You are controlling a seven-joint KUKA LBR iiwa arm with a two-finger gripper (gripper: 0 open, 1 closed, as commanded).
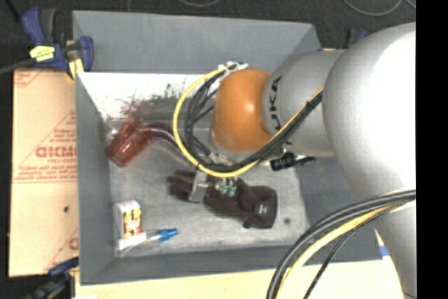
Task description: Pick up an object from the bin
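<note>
Where the arm reaches in from the right in the camera view, its wrist hangs low over the middle of the grey bin. An orange cover caps the wrist, and yellow and black cables loop round its left side. Below the cover, the dark gripper is down close to the bin floor, a little near of centre. Whether it is spread or pressed together cannot be told, as its tip merges with the dark shapes around it, and nothing can be seen pinched in it.

Just to its right, and seemingly touching it, lies a dark brown soft thing, lumpy like a bunched glove or cloth, stretching toward the near right part of the floor. This is the thing closest to the gripper.

At the left, toward the far side, a reddish see-through plastic thing lies tilted, well apart from the gripper. In the near left corner a small white and red box stands, and just beside it, on its near side, lies a white stick with a blue tip, pointing right.
</note>
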